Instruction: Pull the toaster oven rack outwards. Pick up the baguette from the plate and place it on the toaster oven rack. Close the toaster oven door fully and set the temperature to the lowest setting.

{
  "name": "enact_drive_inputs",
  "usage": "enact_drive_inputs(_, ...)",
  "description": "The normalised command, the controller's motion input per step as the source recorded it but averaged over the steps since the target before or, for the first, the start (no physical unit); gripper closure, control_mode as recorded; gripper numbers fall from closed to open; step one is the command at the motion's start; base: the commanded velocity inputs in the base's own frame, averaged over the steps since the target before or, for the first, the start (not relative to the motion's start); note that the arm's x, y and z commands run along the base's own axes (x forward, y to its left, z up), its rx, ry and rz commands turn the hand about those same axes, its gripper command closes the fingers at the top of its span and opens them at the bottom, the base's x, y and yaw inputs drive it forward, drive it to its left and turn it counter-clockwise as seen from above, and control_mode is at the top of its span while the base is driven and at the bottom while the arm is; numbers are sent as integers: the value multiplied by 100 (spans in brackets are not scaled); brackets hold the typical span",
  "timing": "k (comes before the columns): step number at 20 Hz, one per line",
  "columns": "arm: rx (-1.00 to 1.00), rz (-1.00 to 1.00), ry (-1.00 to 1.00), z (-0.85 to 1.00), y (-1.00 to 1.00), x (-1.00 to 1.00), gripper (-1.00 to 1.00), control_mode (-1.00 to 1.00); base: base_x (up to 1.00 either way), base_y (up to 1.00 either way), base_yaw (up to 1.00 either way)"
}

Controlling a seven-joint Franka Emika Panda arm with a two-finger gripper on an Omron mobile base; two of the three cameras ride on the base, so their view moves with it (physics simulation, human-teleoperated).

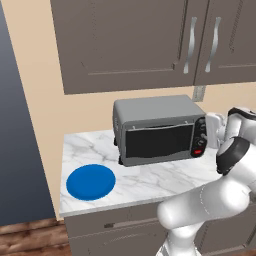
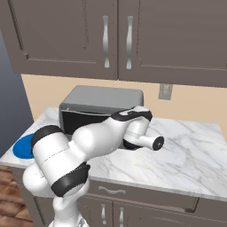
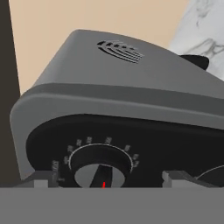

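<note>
- Up close at the right end of the toaster oven [image 1: 159,130], white arm bent at the elbow and reaching in from the near right, wrist level with the dark control panel [image 1: 200,137].
- Gripper [image 3: 103,180] aimed straight at a black knob [image 3: 100,168]; fingertips [image 3: 38,180] set wide apart, one on each side of the dial, nothing clamped between them; touching the knob or not, cannot tell.
- Red pointer mark low on that knob, ringed by small pale scale markings too blurred to read.
- Vent slots [image 3: 121,50] pressed into the grey casing above the panel.
- Toaster oven door [image 1: 158,141] up and shut, dark glass pane hiding whatever lies inside; rack and bread not made out.
- Red button [image 1: 197,151] at the bottom of the panel, knobs stacked above it.
- Blue plate [image 1: 91,182] lying bare on the marble counter [image 1: 150,180], near and to the left of the oven, well apart from it.
- Grey wall cabinets [image 1: 150,40] with silver handles overhead.
</note>
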Motion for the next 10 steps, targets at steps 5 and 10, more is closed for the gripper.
enact_drive_inputs(5, 0, 1, -3, 0, -8, 10, -100, -100, 0, 0, 0)
enact_drive_inputs(10, 0, 1, 0, 0, -2, 20, -100, -100, 0, 0, 0)
